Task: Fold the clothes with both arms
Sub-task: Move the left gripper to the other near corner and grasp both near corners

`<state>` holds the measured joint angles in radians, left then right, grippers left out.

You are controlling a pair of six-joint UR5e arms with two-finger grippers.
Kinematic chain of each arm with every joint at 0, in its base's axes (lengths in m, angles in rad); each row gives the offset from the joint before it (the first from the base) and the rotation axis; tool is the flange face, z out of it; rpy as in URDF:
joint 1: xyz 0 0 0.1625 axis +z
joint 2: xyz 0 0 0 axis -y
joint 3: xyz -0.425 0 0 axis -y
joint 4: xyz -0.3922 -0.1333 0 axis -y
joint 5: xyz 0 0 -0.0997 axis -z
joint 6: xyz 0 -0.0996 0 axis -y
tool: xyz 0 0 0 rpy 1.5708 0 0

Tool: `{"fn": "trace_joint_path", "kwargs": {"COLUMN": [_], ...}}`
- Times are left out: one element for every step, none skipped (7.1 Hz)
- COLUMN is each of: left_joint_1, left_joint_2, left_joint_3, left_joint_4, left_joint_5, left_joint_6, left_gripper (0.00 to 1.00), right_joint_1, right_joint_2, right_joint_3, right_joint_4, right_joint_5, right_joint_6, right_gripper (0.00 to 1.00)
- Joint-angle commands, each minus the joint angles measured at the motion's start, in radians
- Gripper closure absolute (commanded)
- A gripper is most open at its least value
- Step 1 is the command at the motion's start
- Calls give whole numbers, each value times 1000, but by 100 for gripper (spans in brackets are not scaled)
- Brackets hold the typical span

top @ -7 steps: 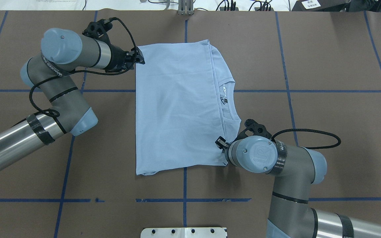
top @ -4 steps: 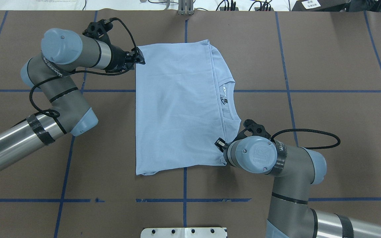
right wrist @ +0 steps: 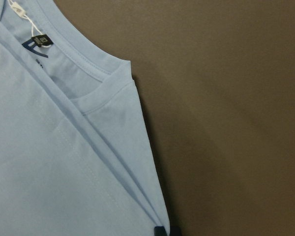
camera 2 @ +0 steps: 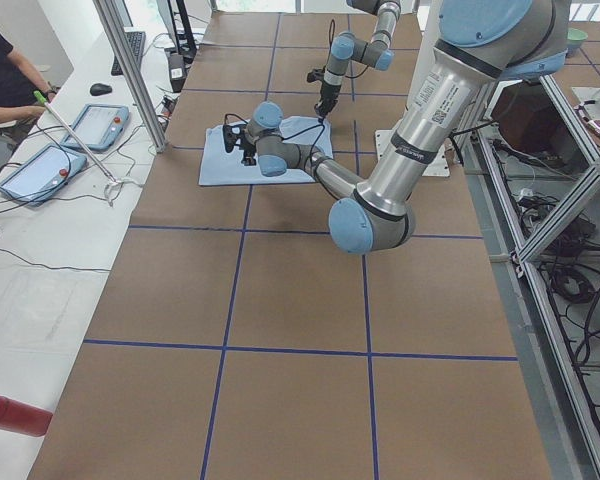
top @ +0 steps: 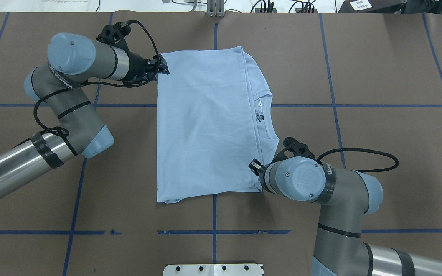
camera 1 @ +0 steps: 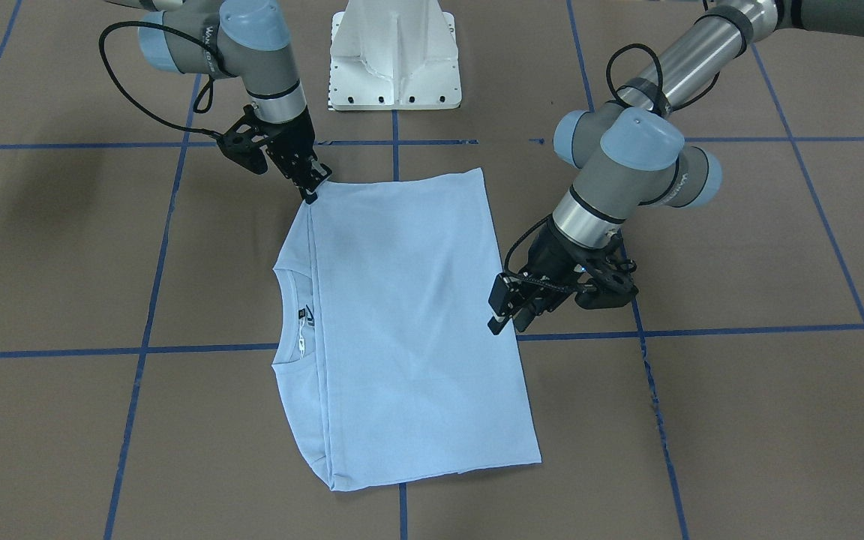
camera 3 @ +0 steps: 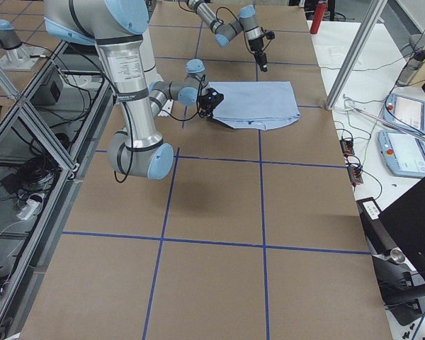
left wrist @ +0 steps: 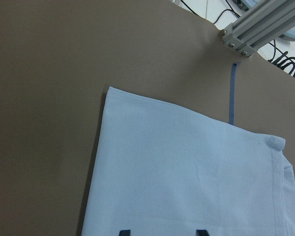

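The T-shirt (top: 205, 126) lies flat in the middle of the bench (top: 378, 76), folded to a tidy rectangle. A top layer covers most of it, and the collar (top: 266, 115) and its label (top: 260, 104) peek out along the side toward my right arm.

What worries me is how lopsided my hold is, with one corner seemingly pinched and the diagonally opposite one not held at all. If my right arm lifts or pulls now, I expect the stacked layers to slide over one another and the rectangle to skew. If my left fingers close where they hover, they may catch only the top layer, or nothing, since that edge is thin and sits flush on the bench.

My left end effector (camera 1: 505, 324) hangs just over the edge away from the collar, short of the far corner. Its fingertips (left wrist: 125, 231) are set wide apart with bare cloth between them, gripping nothing.

My right end effector (camera 1: 312, 191) is down at the near corner on the collar side. In the right wrist view its fingertips (right wrist: 161, 230) are drawn close together right on the folded edge, so I judge it is pinching the cloth there.
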<state>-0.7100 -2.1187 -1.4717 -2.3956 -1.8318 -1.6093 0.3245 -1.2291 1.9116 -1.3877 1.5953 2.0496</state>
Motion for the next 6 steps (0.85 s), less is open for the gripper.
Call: {"fn": "trace_joint_path", "kwargs": {"left_joint_1": [197, 306, 404, 488, 538, 540], "left_joint_2": [197, 212, 212, 224, 262, 270], "left_joint_3": [-277, -356, -416, -442, -444, -444], "left_joint_4": [69, 202, 349, 375, 375, 375], "left_joint_5": [151, 243, 299, 360, 376, 376], "left_joint_6": [-179, -252, -338, -401, -422, -422], "left_gripper": [41, 38, 36, 36, 36, 36], "right_joint_1": [-34, -41, -45, -47, -47, -47], "right_joint_2": [-59, -59, -59, -59, -61, -63], "right_joint_3": [58, 64, 66, 66, 66, 66], "right_joint_4": [1, 1, 1, 1, 1, 1], "right_joint_5": [-9, -9, -9, -9, -9, -11], "right_joint_6": [6, 6, 6, 6, 6, 6], "right_gripper": [100, 100, 100, 100, 100, 100]}}
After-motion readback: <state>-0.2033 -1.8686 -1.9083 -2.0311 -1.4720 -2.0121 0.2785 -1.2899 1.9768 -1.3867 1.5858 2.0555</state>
